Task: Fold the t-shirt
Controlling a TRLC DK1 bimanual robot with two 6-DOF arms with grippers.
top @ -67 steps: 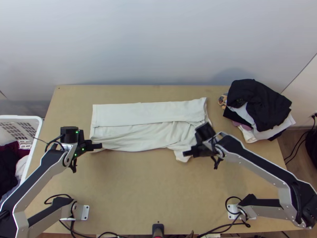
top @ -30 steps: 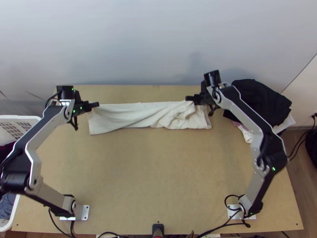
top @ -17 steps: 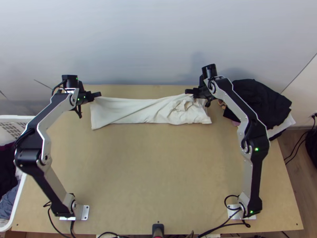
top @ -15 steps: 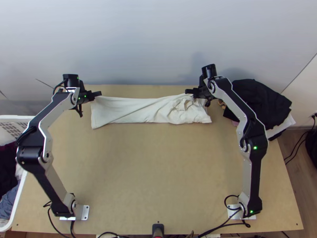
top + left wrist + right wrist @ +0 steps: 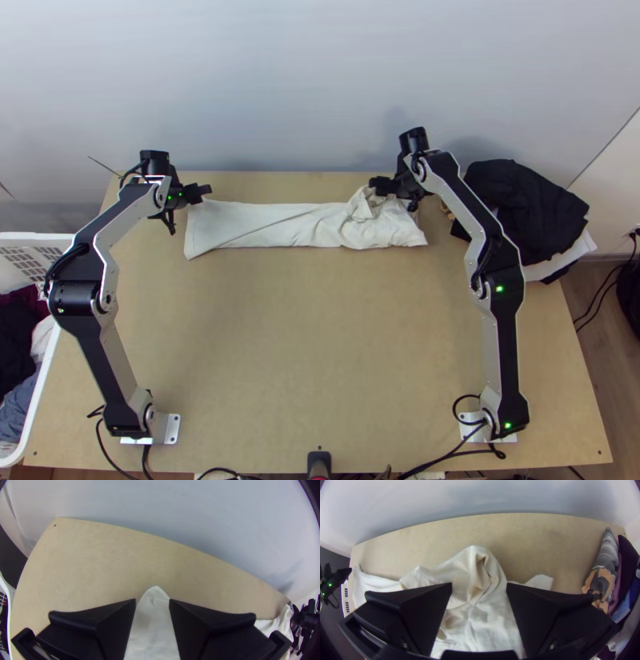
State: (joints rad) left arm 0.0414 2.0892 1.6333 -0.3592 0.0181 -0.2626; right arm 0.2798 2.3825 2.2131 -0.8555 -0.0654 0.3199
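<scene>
The off-white t-shirt [image 5: 280, 225] lies as a narrow folded strip near the table's back edge, smoother at its left and bunched at its right. At its back left corner is my left gripper [image 5: 210, 190]; at its bunched back right part is my right gripper [image 5: 373, 186]. In the left wrist view, my left gripper [image 5: 152, 602] stands open, with a corner of the shirt [image 5: 151, 626] between its fingers, not pinched. Wrinkled cloth [image 5: 480, 613] shows between the parted fingers of my right gripper [image 5: 479, 586], also open.
A pile of dark and light clothes [image 5: 524, 208] lies at the table's back right. On the left, a white basket [image 5: 48, 352] with clothes stands beside the table. Bare wood [image 5: 312, 344] spreads in front of the shirt. The wall rises behind the back edge.
Both grippers went toward the back edge, and the shirt's front part was carried over into a narrower strip. Most recently both grippers let go; the left shifted slightly right, the right slightly left.
</scene>
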